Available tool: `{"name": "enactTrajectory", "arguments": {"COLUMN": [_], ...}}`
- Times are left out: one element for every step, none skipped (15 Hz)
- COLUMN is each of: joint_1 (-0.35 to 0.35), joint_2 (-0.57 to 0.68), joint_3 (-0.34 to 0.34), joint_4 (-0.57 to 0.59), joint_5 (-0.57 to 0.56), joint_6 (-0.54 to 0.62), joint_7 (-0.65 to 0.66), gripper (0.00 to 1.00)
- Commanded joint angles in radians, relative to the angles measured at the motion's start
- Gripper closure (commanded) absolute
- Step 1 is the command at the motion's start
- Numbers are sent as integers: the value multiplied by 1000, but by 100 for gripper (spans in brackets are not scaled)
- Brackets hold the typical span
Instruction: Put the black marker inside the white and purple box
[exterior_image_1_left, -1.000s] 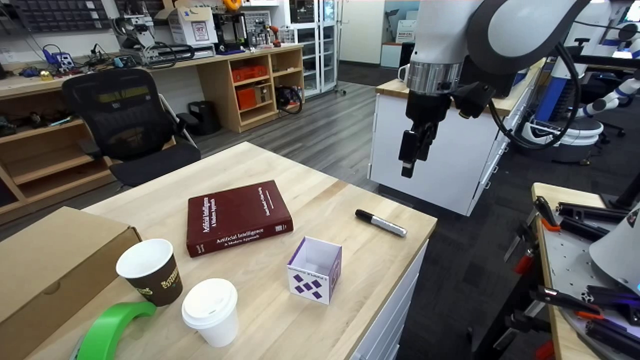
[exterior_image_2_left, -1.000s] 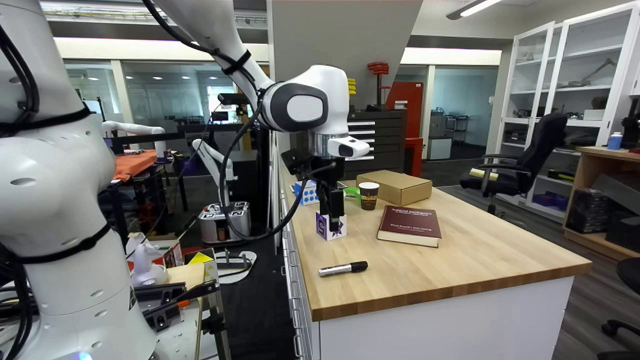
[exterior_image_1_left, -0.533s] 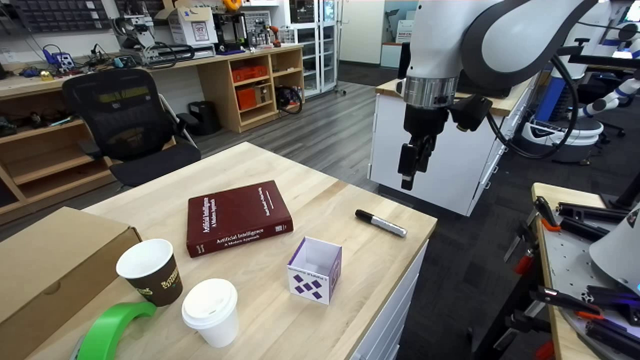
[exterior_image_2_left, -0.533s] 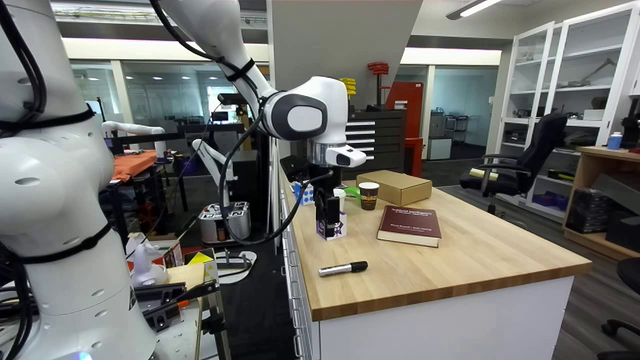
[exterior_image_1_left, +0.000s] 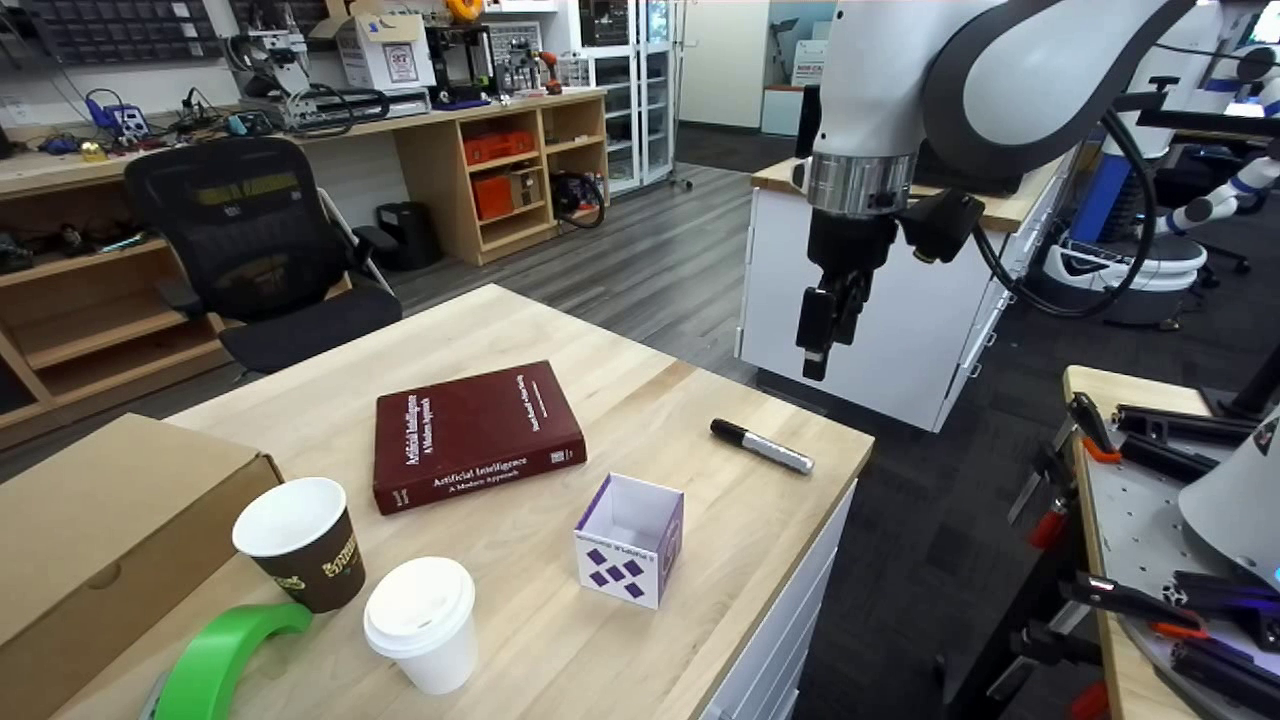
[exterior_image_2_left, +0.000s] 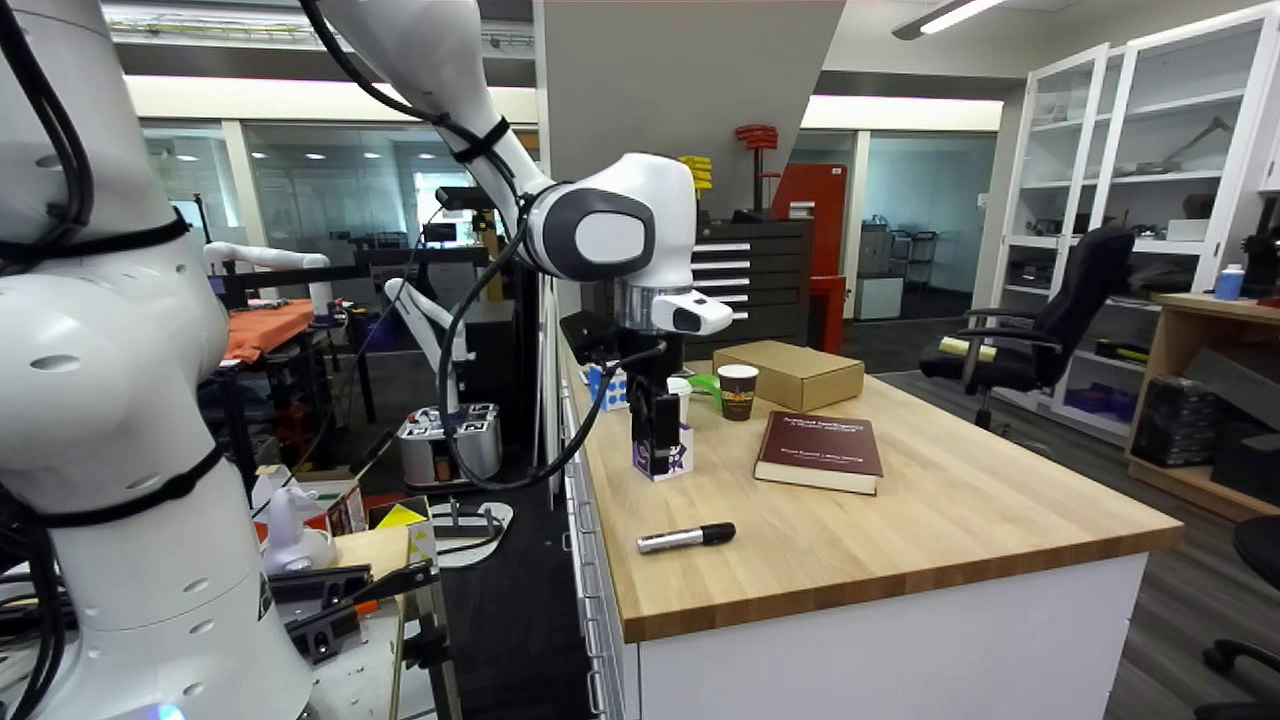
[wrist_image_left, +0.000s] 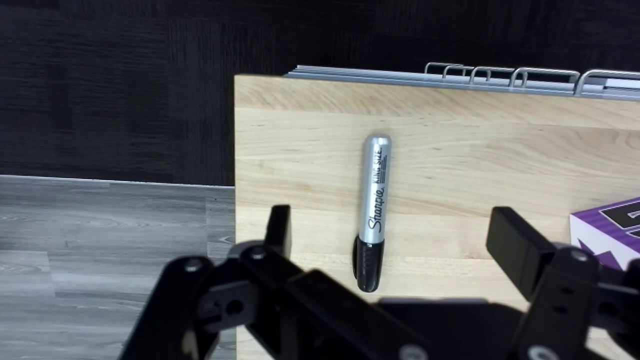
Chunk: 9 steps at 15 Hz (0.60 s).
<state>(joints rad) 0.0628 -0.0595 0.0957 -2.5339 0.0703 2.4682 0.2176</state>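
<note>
Gripper (wrist_image_left: 395, 235): above the table (exterior_image_1_left: 520, 560), its two fingers (wrist_image_left: 515, 250) spread well apart.
Marker (exterior_image_1_left: 762, 447): lying on the table near a corner (silver barrel, black cap), seen between the fingers in the wrist view.
Box (exterior_image_1_left: 630, 555): upright, open at the top, apart from the marker.
Book (exterior_image_1_left: 480, 435): flat, near the box.
White cup (exterior_image_1_left: 430, 635): lidded, beside a brown cup (exterior_image_1_left: 312, 568).

Marker (wrist_image_left: 374, 200): "Sharpie", "KING SIZE"
Book (exterior_image_1_left: 480, 435), cover and spine: "Artificial Intelligence", "A Modern Approach"
Brown cup (exterior_image_1_left: 312, 570): lettering unclear

Table (exterior_image_1_left: 540, 630): marker (wrist_image_left: 373, 212), box (exterior_image_1_left: 628, 560), perhaps spotted carton (exterior_image_2_left: 616, 391)
</note>
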Motion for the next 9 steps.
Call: {"name": "enactTrajectory", "arguments": {"joint_1": [6,7,7,7,8,8,9,10,12], "joint_2": [9,12,16,21,27,32,40,48,60], "joint_3": [-5,-4,-3,-3,-2,-1,-1,-1,0], "joint_4": [-1,-3,-5,-5,-7,-9,-11,-11,-8], "joint_5": [14,16,14,16,12,8,10,12,16], "joint_6": [21,33,45,52,66,80,98,109,120], "joint_7": [-15,-13,-3,-1,5,13,15,14,13], "gripper": [0,0,0,0,0,0,0,0,0]}}
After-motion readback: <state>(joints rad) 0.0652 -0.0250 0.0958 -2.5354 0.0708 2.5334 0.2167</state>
